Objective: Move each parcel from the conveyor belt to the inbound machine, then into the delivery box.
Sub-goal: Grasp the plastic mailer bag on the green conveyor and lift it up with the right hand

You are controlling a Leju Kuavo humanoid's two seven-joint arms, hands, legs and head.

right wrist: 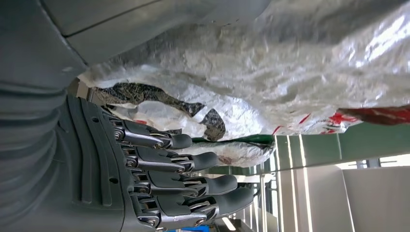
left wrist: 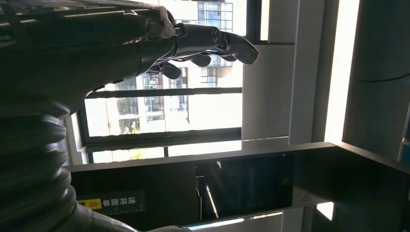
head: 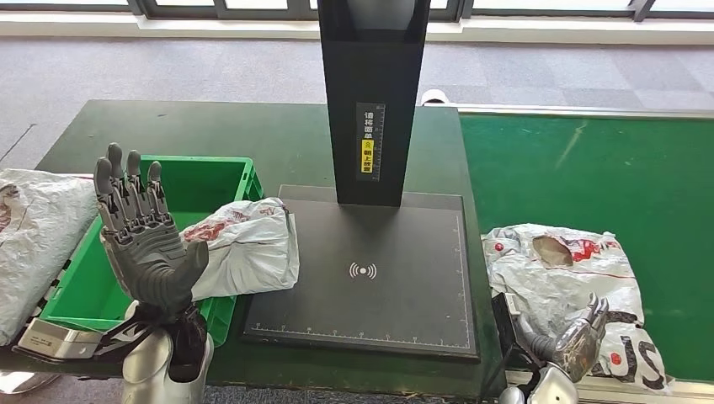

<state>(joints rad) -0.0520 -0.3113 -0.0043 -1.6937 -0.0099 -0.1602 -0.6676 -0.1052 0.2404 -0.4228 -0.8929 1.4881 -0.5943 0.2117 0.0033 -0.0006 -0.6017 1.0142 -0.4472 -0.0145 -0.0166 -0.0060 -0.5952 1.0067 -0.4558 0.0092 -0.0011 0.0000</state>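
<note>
The crinkled poly parcel on the green belt, at four o'clock from the scanner plate, looks light, limp and slippery, best pinched at a bunched edge by the right hand, fingers apart and empty like the raised left hand.

1. A dark green table carries the black inbound machine, whose flat base sits at its near edge by the right side.
2. A green box stands at the table's near left corner; a white parcel leans over its right rim.
3. The green conveyor belt adjoins the table's right edge; a crumpled parcel lies at its near edge.
</note>
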